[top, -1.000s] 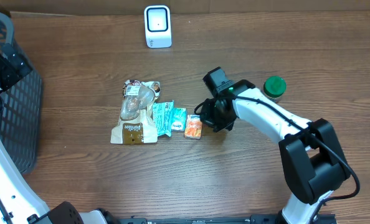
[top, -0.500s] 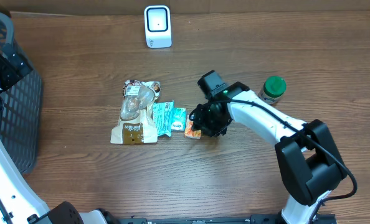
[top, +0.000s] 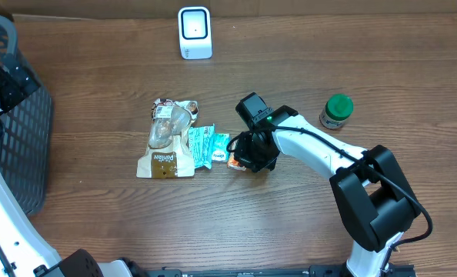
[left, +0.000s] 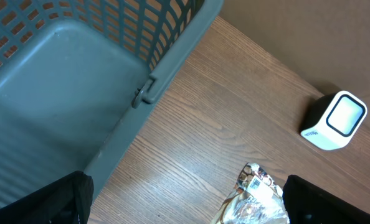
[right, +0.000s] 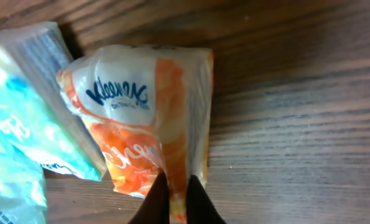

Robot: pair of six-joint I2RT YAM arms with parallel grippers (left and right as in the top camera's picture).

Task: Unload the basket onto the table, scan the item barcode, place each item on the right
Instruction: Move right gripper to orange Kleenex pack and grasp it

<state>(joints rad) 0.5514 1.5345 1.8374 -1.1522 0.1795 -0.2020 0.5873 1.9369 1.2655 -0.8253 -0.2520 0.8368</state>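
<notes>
Under the right pincer (right: 175, 202), the orange tissue pack (right: 144, 118) seems pinched at its edge

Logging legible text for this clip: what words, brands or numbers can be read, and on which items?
"Kleenex" on the orange tissue pack, pinched by the right hand; smaller print below it is blurred.
Brown bag: a line of upside-down lettering, too small to read.
Teal packets: print blurred.
White scanner and green-lidded jar: no readable text.
</notes>
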